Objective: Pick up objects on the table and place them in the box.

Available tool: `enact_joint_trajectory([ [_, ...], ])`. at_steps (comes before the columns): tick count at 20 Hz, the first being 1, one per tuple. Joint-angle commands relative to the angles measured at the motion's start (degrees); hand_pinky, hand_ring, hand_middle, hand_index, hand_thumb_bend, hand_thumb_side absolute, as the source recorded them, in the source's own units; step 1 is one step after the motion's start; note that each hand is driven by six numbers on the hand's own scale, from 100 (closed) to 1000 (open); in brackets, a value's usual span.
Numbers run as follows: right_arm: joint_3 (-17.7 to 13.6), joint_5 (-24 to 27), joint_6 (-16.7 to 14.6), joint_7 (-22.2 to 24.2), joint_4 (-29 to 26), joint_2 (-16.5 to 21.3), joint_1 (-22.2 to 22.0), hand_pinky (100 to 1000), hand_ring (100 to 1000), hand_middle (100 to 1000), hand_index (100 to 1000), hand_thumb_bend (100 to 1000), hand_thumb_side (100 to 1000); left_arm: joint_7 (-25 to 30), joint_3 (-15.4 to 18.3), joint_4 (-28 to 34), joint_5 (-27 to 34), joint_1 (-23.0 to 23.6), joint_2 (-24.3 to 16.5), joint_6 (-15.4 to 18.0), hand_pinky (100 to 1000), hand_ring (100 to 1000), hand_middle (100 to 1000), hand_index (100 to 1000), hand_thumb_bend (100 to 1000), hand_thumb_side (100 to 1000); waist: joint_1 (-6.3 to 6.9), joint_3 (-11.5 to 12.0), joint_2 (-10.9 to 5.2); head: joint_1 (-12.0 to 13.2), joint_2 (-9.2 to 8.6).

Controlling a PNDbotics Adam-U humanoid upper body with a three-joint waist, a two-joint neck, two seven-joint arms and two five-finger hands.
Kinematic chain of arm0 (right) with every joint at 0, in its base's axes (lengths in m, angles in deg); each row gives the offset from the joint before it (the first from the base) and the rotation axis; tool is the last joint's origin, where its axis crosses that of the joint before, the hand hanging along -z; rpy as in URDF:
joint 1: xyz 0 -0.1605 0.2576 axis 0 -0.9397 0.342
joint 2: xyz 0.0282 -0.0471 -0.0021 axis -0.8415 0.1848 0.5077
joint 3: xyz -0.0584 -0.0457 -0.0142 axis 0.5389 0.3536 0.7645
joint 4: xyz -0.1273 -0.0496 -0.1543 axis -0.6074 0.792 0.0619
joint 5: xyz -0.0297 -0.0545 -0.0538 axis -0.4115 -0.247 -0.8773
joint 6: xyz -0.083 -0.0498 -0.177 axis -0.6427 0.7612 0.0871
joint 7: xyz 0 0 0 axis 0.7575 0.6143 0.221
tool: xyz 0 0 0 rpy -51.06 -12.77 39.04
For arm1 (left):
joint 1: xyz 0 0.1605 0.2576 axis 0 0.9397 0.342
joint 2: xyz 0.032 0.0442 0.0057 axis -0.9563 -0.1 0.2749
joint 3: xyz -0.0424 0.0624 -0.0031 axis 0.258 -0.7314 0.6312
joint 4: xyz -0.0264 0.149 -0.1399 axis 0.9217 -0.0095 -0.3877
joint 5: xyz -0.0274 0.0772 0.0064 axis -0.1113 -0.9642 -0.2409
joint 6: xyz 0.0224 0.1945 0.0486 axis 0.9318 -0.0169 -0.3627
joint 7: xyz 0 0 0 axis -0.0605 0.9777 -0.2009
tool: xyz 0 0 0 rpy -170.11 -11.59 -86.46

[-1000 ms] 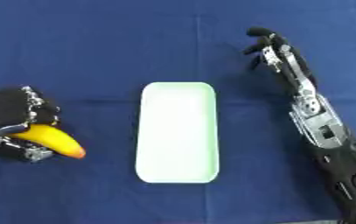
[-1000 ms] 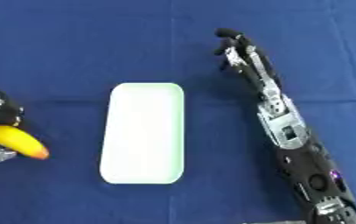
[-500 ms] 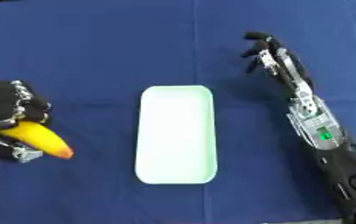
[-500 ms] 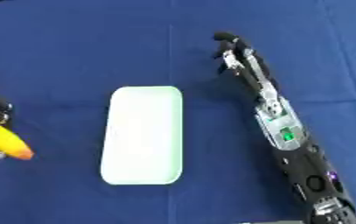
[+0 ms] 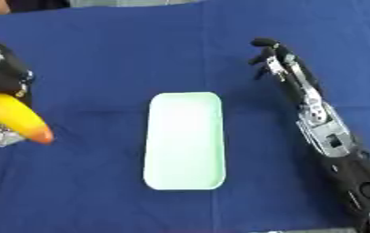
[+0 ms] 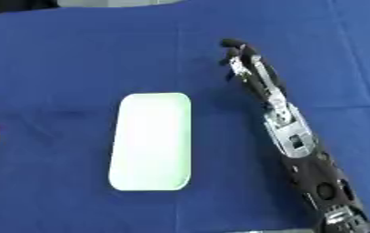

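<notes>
I have the banana [image 5: 17,119] in my left hand [image 5: 5,79], fingers curled round its upper part at the far left of the left eye view, with the orange-tipped end pointing down and toward the box [image 5: 184,139]. The box lies lengthwise in the middle of the blue table [image 5: 124,54], well apart from the banana and with nothing in it that I can see. My right hand [image 6: 243,61] is stretched out beyond the box's far right corner, fingers slightly bent and holding nothing; it is clear of the box, so I judge it can stay out of the way. To do this step well I want to carry the banana across to the right until it is over the middle of the box, turn it so its length runs along the box's long side, bring it low inside the rim, and only then let the fingers go, so it does not roll over the low wall. The left hand is cut off by the edge in the left eye view, and the right eye view shows only a sliver of orange at its left border, so I probably cannot judge how much of the banana sits within the fingers.
</notes>
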Motion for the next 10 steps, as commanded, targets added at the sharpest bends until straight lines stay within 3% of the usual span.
enact_joint_trajectory([
  [1, -0.2, -0.2, 0.1, 0.1, -0.4, 0.5, 0.2, 467, 671, 837, 891, 100, 844, 2.4, 1.3, 0.9, 2.7, -1.1, -1.8, -0.2, 100, 100, 100, 221, 100, 287, 0.11, 0.0, -1.10, -0.5, -0.30],
  [6, 0.0, -0.2, 0.1, 0.3, -0.4, 0.2, 0.3, 467, 671, 837, 891, 100, 844, 5.9, -0.7, 0.3, 5.3, -5.5, 1.7, -0.3, 100, 100, 100, 217, 100, 300, 0.01, -0.3, -1.20, -0.1, -0.62],
  [10, 0.1, -0.2, 0.0, 0.4, -0.4, -0.4, 0.8, 467, 671, 837, 891, 100, 844, 11.1, -4.5, -2.6, 7.5, -13.9, 9.5, -0.9, 100, 100, 100, 213, 100, 320, -0.75, -0.3, -0.95, 0.4, -1.44],
])
